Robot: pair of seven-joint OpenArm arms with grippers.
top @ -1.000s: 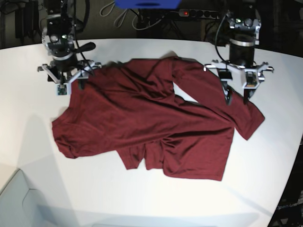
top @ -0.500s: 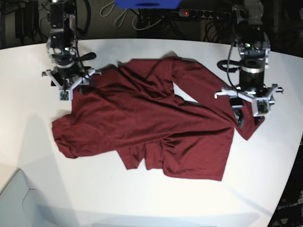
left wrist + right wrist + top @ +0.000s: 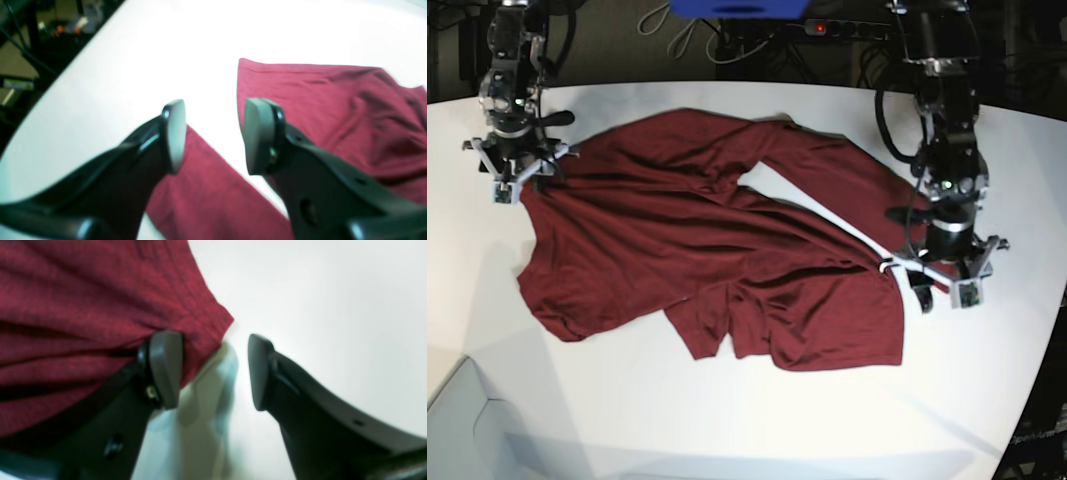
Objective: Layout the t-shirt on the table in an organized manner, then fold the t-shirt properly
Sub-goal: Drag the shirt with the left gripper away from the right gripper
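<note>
Beyond the far edge of the table the room is dark, crowded with black frames and looping pale cables (image 3: 689,32). A black power strip (image 3: 847,30) shows a red light, and a blue object (image 3: 739,8) sits at the top edge.

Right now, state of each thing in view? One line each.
t-shirt: lying on the table, spread out but rumpled, not folded.
table: white top, bearing the shirt.
left gripper: jaws apart, nothing between them, over a strip of shirt cloth and bare table.
right gripper: jaws apart, one jaw over the shirt's edge, a corner of the cloth showing between them.
</note>
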